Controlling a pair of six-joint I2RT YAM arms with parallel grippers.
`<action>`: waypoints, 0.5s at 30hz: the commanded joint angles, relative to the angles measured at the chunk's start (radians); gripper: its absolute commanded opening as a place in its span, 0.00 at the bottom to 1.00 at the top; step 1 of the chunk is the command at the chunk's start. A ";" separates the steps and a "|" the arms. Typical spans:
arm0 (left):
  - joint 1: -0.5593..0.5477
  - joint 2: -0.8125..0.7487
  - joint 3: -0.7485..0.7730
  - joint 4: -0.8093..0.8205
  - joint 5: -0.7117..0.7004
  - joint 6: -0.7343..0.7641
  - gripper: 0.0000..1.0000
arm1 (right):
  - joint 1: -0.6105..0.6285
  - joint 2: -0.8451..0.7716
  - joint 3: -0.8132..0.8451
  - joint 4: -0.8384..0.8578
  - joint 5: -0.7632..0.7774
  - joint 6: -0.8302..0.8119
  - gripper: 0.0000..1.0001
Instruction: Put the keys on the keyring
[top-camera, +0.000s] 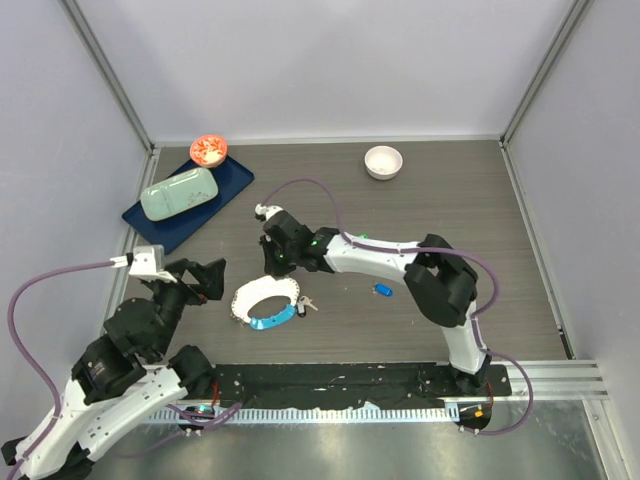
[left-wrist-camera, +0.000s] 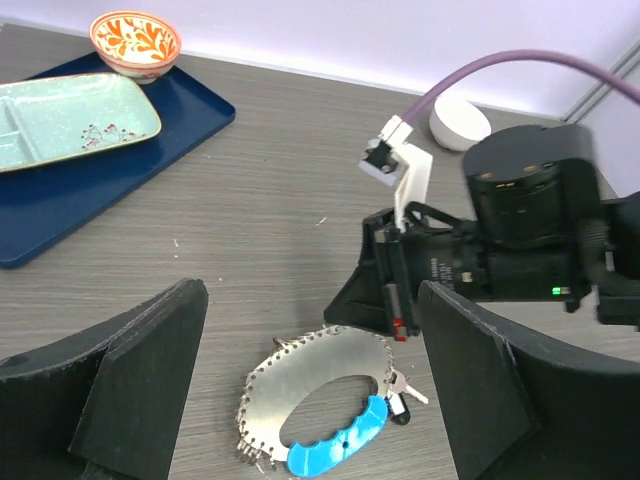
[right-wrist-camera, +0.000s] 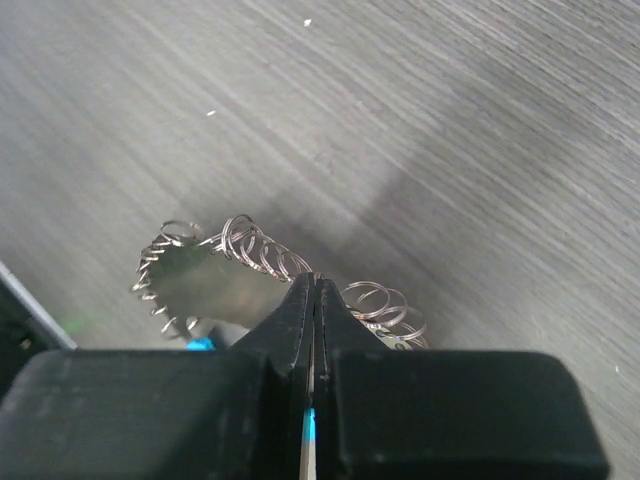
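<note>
The keyring (top-camera: 262, 296) is a silvery oval loop edged with small rings, with a light-blue strip (top-camera: 272, 320), and it lies on the table. In the left wrist view (left-wrist-camera: 310, 380), a silver key (left-wrist-camera: 410, 388) and a black-headed key (left-wrist-camera: 397, 406) hang at its right edge. A blue-headed key (top-camera: 382, 290) lies apart to the right. My right gripper (top-camera: 279, 272) is shut on the keyring's far edge, and small rings (right-wrist-camera: 262, 248) show beside its tips (right-wrist-camera: 315, 282). My left gripper (top-camera: 207, 280) is open and empty just left of the keyring, its fingers (left-wrist-camera: 140, 370) either side of it in view.
A dark blue tray (top-camera: 165, 226) at the back left holds a pale green plate (top-camera: 180, 192). A red patterned bowl (top-camera: 209, 150) stands at its far end. A white round bowl (top-camera: 383, 161) stands at the back right. Grey walls close in the table.
</note>
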 joint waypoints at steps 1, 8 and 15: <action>-0.002 -0.019 -0.022 -0.023 -0.040 -0.019 0.91 | 0.002 0.078 0.111 0.017 0.081 0.058 0.03; -0.002 0.084 -0.019 -0.049 -0.034 -0.040 0.91 | 0.002 0.156 0.162 0.052 0.190 0.127 0.23; -0.002 0.222 -0.035 -0.004 -0.025 -0.092 0.92 | -0.006 0.037 0.071 0.153 0.196 0.127 0.59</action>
